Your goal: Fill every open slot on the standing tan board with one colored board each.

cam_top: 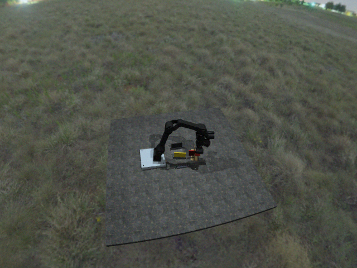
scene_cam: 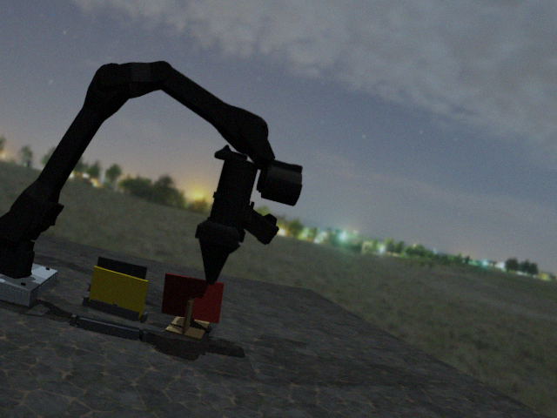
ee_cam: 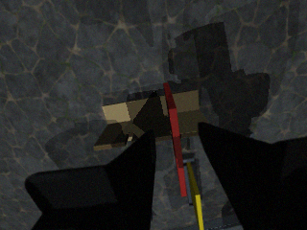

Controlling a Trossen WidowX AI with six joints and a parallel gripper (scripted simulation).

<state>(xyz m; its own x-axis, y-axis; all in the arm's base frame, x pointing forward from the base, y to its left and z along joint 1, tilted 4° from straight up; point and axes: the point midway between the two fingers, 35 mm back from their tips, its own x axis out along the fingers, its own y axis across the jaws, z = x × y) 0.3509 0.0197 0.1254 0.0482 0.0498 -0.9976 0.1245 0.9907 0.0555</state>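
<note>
The standing tan board [scene_cam: 189,314] is upright on its tan feet. The red board [cam_top: 191,152] [scene_cam: 175,294] [ee_cam: 175,122] stands upright and crosswise on it, its lower edge below the tan board's top. How deep the notch sits is hard to tell. My gripper [scene_cam: 210,282] [ee_cam: 176,131] points down at the red board's upper part, fingers open on either side, with gaps visible in the wrist view. The yellow board [cam_top: 179,154] [scene_cam: 117,290] [ee_cam: 196,192] stands in its holder. A black board [cam_top: 176,145] [scene_cam: 121,266] stands behind it. Other slots are hidden or too small to tell.
An empty dark holder [cam_top: 182,166] [scene_cam: 108,327] lies in front of the yellow board's holder. The arm's white base plate [cam_top: 146,158] [scene_cam: 16,291] is at the left. The arm reaches over the boards, and its shadow falls around the tan board.
</note>
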